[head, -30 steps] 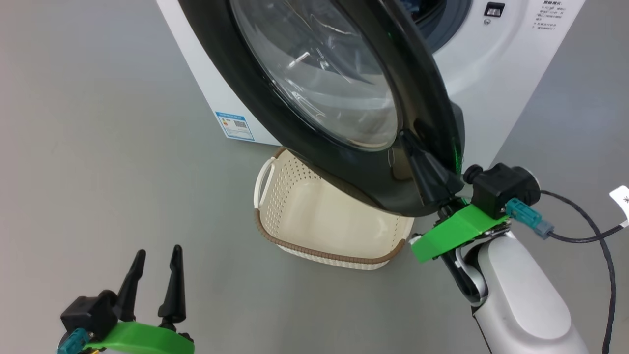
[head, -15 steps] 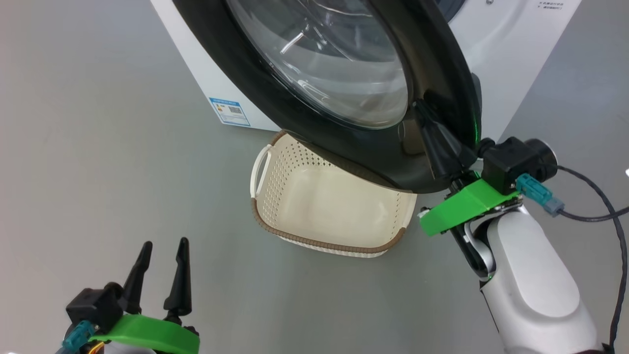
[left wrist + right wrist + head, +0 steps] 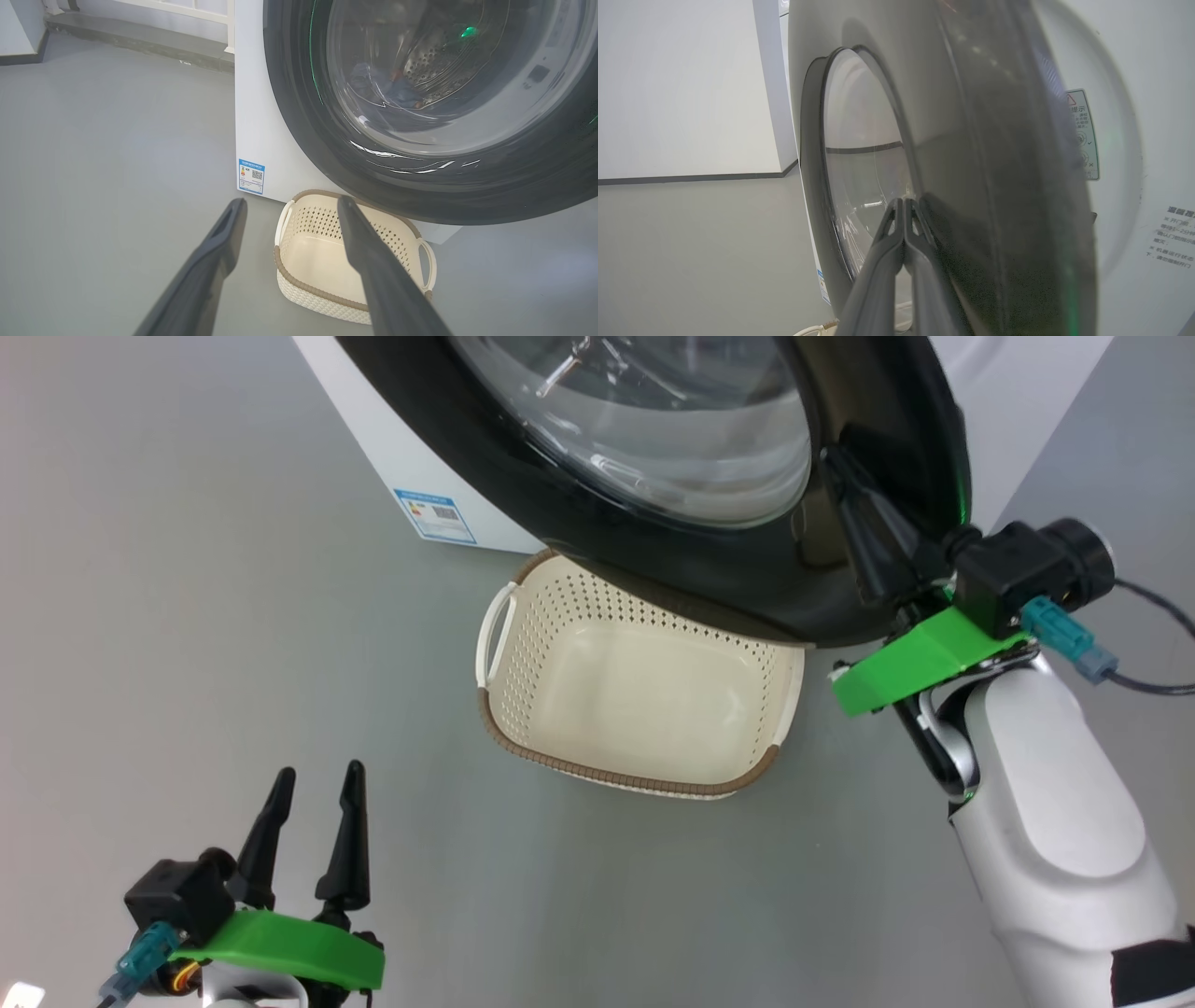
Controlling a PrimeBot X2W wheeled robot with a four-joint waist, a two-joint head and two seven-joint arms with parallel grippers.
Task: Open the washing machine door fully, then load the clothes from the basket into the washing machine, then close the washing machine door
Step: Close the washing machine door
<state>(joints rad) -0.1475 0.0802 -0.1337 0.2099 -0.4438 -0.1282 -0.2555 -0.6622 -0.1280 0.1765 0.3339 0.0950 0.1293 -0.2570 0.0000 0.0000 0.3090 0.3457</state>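
Door (image 3: pixel 653 560) against closed R end effector (image 3: pixel 903 201); L end effector (image 3: pixel 318 771) open, well apart.

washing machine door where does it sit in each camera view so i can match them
Head view: washing machine door fills the top, overhanging the basket.
Left wrist view: upper right, above the basket.
Right wrist view: near edge-on down the middle, shut right claw at its face.
Shared landmark: blue label sticker.
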